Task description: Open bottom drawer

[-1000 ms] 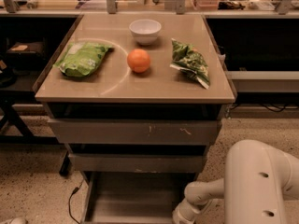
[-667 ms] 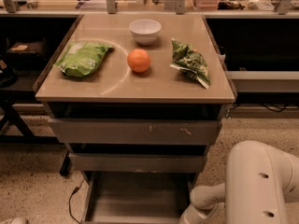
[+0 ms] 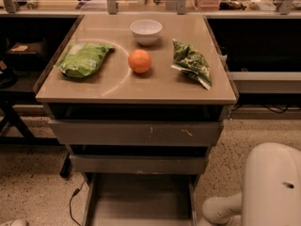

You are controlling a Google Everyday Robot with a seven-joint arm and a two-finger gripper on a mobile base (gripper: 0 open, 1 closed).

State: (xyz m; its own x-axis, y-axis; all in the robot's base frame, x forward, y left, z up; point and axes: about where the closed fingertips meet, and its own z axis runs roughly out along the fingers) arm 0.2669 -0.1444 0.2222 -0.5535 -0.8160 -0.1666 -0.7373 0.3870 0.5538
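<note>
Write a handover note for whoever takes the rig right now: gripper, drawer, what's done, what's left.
Gripper: out of view, past the bottom edge at lower right. Only the arm shows, just right of the drawer tray.
Bottom drawer: pulled out, with its tray floor visible below the middle drawer. Its front panel is cut off by the picture's edge.
Top drawer and middle drawer sit further back.
Done: the bottom drawer looks open.
Left: probably just check how far out it is, since its front is unseen, then move the arm clear.
</note>
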